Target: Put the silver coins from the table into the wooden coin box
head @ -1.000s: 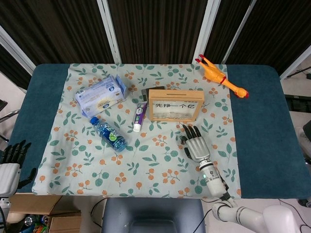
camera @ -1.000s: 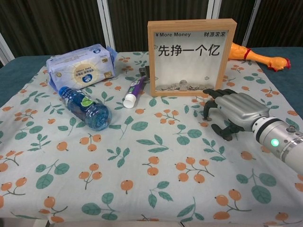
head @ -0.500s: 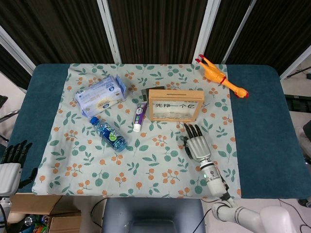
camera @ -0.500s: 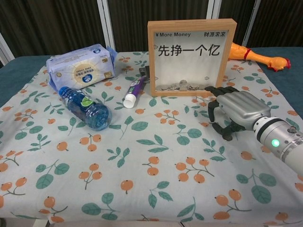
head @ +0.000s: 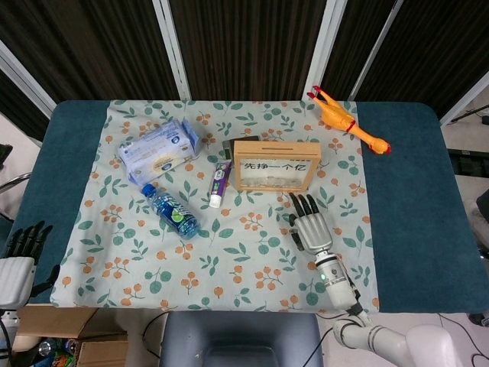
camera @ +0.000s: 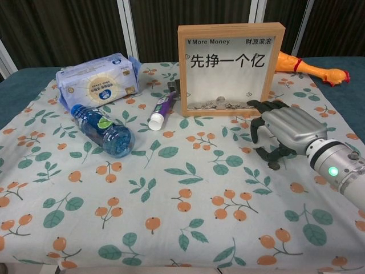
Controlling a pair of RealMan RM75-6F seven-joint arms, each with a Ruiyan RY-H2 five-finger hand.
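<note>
The wooden coin box (head: 275, 164) stands upright mid-table, its glass front printed with Chinese characters. A small heap of silver coins (camera: 219, 104) lies at its bottom. No loose coin shows on the cloth. My right hand (head: 309, 224) is just in front of the box's right corner (camera: 275, 108), palm down. In the chest view this right hand (camera: 285, 130) has its fingers apart and arched toward the cloth, and I see nothing between them. My left hand (head: 19, 260) hangs off the table's near left corner, fingers spread and empty.
A blue water bottle (camera: 102, 129) lies left of centre. A purple tube (camera: 161, 111) sits beside the box, and a pack of tissues (camera: 98, 78) is at the back left. A yellow rubber chicken (camera: 311, 67) lies back right. A small dark object (head: 228, 145) sits behind the box.
My right hand has drifted slightly to the right. The left hand stays put.
</note>
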